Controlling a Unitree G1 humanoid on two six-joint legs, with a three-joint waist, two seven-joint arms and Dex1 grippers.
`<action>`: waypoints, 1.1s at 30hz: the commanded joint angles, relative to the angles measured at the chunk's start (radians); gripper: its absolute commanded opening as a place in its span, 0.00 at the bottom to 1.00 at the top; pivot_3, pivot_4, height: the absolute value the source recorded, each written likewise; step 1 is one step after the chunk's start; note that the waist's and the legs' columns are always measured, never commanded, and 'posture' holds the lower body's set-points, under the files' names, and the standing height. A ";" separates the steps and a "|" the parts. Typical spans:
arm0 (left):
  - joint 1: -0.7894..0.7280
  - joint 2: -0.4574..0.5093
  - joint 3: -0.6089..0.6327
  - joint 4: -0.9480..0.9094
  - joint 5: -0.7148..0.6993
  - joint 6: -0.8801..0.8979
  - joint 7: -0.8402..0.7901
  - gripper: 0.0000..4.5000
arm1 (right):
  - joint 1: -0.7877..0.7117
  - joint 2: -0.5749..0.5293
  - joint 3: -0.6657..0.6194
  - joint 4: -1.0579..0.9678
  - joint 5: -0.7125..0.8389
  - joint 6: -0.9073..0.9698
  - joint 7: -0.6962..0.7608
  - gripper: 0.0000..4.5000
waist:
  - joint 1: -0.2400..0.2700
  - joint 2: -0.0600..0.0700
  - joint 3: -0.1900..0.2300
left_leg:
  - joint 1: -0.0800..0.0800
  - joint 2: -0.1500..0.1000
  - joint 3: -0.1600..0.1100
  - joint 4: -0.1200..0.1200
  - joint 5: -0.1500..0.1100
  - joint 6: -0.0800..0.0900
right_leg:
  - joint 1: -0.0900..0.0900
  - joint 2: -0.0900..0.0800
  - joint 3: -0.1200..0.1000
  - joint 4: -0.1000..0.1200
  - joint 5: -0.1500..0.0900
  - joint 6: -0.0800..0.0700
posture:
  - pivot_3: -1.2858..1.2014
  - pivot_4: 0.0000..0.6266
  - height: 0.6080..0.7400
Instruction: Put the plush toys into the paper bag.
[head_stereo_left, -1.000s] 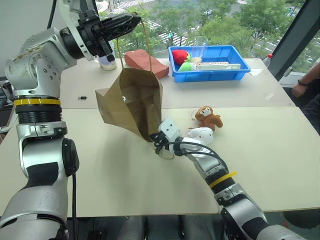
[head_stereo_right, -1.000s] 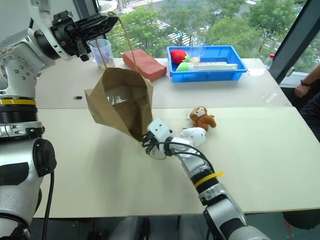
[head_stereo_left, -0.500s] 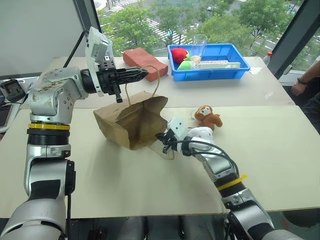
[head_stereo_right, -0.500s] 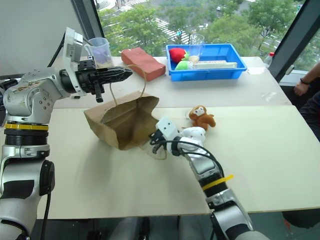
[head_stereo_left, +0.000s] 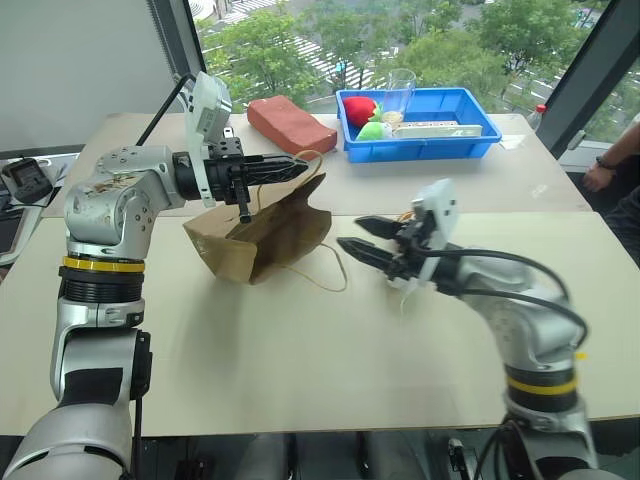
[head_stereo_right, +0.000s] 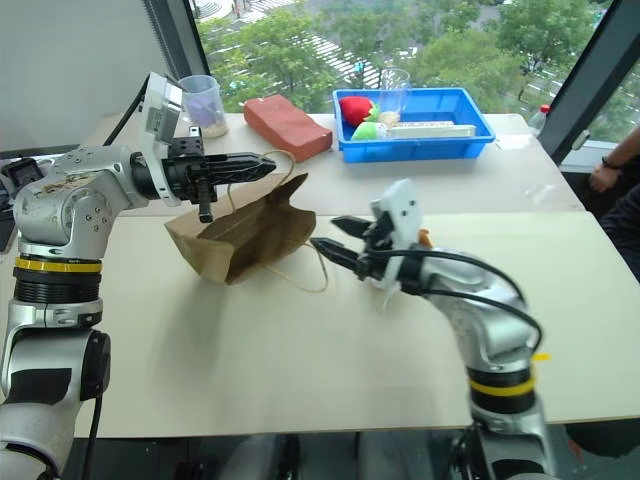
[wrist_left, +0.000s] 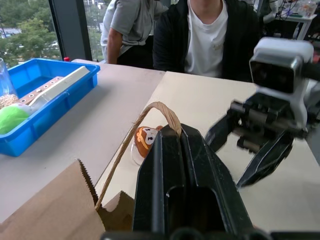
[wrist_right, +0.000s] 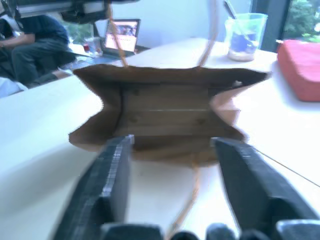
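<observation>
Plush toys: brown monkey plush with tan face (wrist_left: 146, 141) sits on the counter (head_stereo_left: 300, 360) behind the right end effector (head_stereo_left: 363, 240), mostly hidden by that arm in the head views; the left wrist view shows it past the left end effector's tips, with a bit of white just beside it that can't be told for sure as the white toy. Plain brown kraft paper bag with twisted cord handles (head_stereo_left: 262, 233) lies slumped on its side on the counter, directly below the left end effector (head_stereo_left: 290, 166), mouth facing the right end effector. Left end effector: fingers together, clamped on one cord handle (wrist_left: 159, 108), pointing level toward the right one. The second handle (head_stereo_left: 325, 272) trails loose on the counter between bag mouth and right end effector. Right end effector: two black fingers (wrist_right: 112, 176) spread apart, holding nothing, hovering above the counter just beyond the bag mouth, aimed into the opening; right wrist view looks straight into the bag's interior. Beyond both end effectors on the far counter: blue plastic tray (head_stereo_left: 440, 142) with red and green soft items (head_stereo_left: 362, 115), reddish-brown brick-shaped block (head_stereo_left: 291, 125), clear plastic cup (head_stereo_right: 204, 103). People sit behind the counter in the left wrist view (wrist_left: 210, 35).
</observation>
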 joint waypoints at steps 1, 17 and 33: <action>-0.011 0.010 0.015 -0.049 -0.042 0.023 -0.018 0.00 | 0.069 -0.110 -0.048 -0.009 -0.030 -0.014 0.018 0.98 | 0.007 0.000 0.000 | 0.000 0.000 0.000 0.000 0.000 0.001 | 0.001 0.000 0.000 -0.001 0.000 0.000 | 0.52 0.24 1.00; -0.016 0.034 0.004 -0.071 -0.051 0.039 -0.052 0.00 | 0.169 -0.048 0.079 0.289 -0.246 -0.203 -0.110 0.81 | 0.005 -0.001 0.000 | 0.002 0.001 0.007 0.001 0.000 0.001 | 0.001 0.000 0.004 -0.002 0.000 0.000 | 0.52 0.24 1.00; -0.031 0.026 -0.010 -0.022 -0.035 0.016 -0.071 0.00 | 0.066 -0.044 0.042 0.030 -0.084 -0.083 -0.055 0.01 | 0.002 -0.001 0.000 | 0.002 0.002 0.007 0.001 -0.001 0.002 | 0.001 0.001 0.004 -0.001 0.000 0.000 | 0.52 0.24 1.00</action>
